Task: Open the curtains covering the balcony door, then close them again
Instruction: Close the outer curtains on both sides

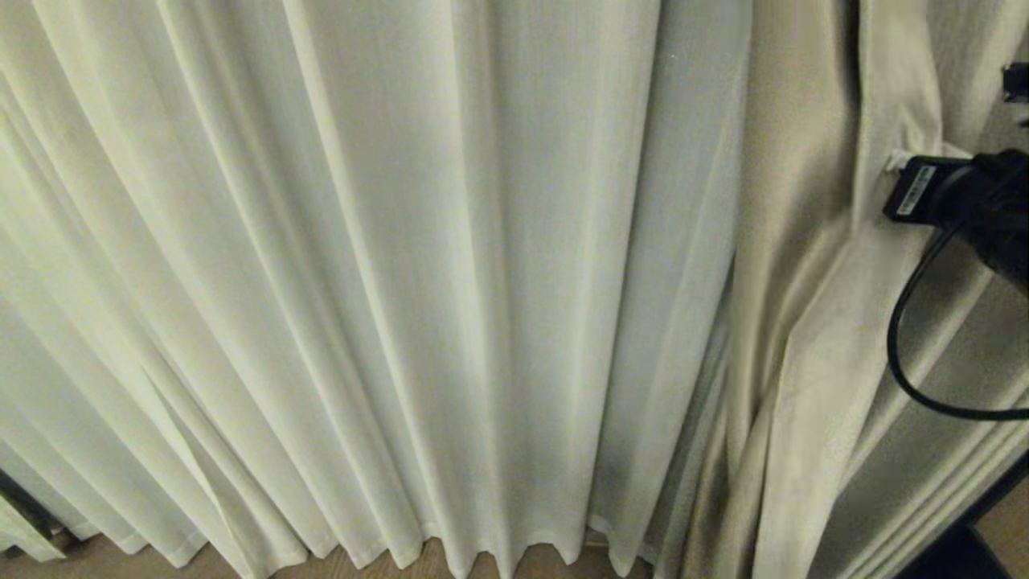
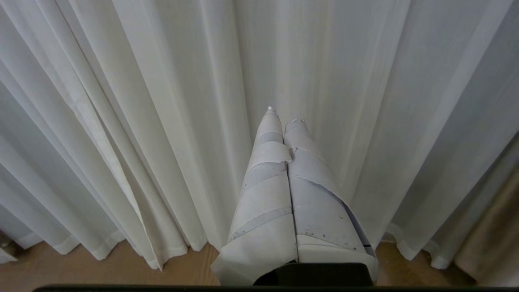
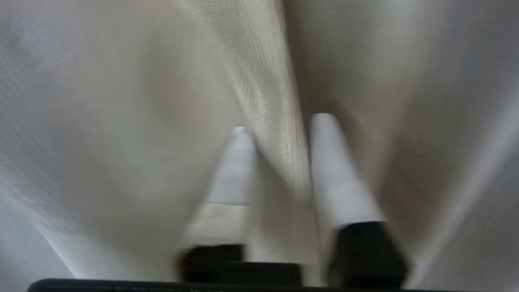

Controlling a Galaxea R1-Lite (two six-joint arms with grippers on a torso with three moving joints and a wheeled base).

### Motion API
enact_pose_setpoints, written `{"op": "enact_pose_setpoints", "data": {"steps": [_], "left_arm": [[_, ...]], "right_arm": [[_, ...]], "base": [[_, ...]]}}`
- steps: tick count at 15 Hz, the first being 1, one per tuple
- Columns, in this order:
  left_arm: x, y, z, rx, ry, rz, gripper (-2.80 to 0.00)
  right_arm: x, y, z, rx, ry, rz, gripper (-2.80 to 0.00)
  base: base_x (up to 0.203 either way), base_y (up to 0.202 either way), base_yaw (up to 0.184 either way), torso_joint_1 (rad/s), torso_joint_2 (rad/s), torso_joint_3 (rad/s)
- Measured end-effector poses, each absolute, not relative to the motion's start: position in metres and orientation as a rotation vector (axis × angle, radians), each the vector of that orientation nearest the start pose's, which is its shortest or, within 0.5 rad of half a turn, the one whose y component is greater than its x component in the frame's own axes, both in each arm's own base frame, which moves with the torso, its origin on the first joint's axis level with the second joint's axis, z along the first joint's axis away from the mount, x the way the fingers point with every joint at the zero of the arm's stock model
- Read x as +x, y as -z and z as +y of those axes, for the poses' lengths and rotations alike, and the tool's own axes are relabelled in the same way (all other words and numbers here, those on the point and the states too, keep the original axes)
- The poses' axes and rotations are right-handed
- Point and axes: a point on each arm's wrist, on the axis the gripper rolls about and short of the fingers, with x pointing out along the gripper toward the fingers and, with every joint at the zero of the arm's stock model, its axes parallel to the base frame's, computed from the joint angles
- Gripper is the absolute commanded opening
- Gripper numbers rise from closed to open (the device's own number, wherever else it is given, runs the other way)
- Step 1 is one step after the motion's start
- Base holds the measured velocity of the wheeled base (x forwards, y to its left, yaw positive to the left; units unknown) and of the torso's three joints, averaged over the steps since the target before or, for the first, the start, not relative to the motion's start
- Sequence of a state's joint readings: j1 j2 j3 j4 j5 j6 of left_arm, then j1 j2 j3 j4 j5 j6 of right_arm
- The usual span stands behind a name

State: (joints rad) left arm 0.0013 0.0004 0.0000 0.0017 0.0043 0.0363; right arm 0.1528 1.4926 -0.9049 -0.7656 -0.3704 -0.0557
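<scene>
Curtains: cream-white pleated fabric fills nearly the whole head view, hanging down to a wavy hem just above the wood floor. The left panel is paler and hangs in even vertical pleats. The right panel is more beige and bunched, its folds running slantwise toward the upper right, where they meet the right gripper.

Right gripper: enters from the right edge of the head view, black body with a labelled module and a looping black cable below it. In the right wrist view its two white-wrapped fingers stand a narrow gap apart, and a fold of the beige fabric lies between them, reaching down toward the gripper body. The view is blurred; whether the pads press the cloth cannot be told.

Left gripper: seen only in its own wrist view, tape-wrapped fingers pressed together with nothing between them. The tips point at the pale panel, near it; contact cannot be told. Hem and floor show beneath.

A dark edge shows at the lower right corner, beyond the bunched panel.
</scene>
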Motion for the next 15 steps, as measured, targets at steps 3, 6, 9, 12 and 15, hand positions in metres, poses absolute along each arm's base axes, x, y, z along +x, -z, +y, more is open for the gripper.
{"op": "enact_pose_setpoints", "data": {"steps": [3,6,9,12,15], "left_arm": [[-0.023,-0.075,0.000,0.035,-0.005,0.002,-2.80],[-0.023,-0.075,0.000,0.036,-0.005,0.002,-2.80],[-0.023,-0.075,0.000,0.036,-0.005,0.002,-2.80],[-0.023,-0.075,0.000,0.036,-0.005,0.002,-2.80],[-0.023,-0.075,0.000,0.036,-0.005,0.002,-2.80]], "right_arm": [[0.258,-0.284,0.032,-0.010,0.208,-0.170,0.00],[0.249,-0.275,0.031,-0.020,0.205,-0.142,0.00],[0.223,-0.256,0.024,-0.036,0.212,-0.081,0.00],[0.184,-0.228,0.012,-0.053,0.245,-0.015,0.00],[0.149,-0.207,0.006,-0.057,0.238,0.006,0.00]], "base": [[0.000,0.000,0.000,0.000,0.00,0.000],[0.000,0.000,0.000,0.000,0.00,0.000],[0.000,0.000,0.000,0.000,0.00,0.000],[0.000,0.000,0.000,0.000,0.00,0.000],[0.000,0.000,0.000,0.000,0.00,0.000]]}}
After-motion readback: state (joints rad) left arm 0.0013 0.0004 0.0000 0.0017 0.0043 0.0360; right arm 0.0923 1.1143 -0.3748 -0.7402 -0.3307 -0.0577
